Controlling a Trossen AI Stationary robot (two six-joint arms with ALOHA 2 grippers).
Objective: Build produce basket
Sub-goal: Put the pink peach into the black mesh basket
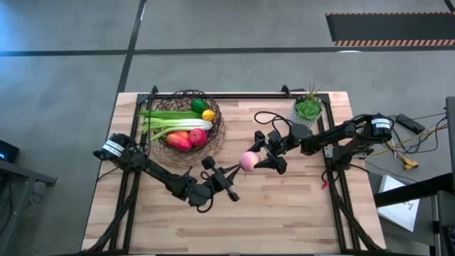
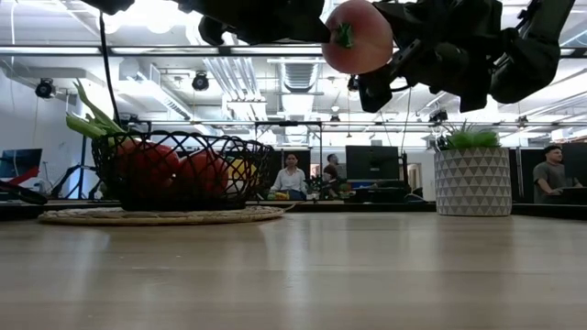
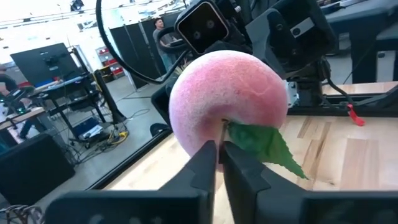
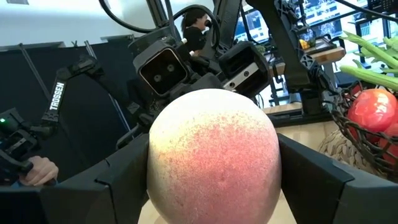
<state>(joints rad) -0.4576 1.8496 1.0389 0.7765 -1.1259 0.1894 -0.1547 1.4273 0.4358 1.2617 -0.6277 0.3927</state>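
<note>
high view says this one's nearly wrapped: the basket (image 1: 186, 121) at the far left of the tabletop (image 1: 284, 213) already holds the tomato, mango, lemon, lime, celery and green pod. only the peach (image 1: 248, 161) is left, up in the air mid-table, clamped in the right gripper (image 1: 260, 158) while the left gripper (image 1: 237, 169) is pinched together on its stem and leaf. looks like a handoff, then a drop into the basket.
</note>
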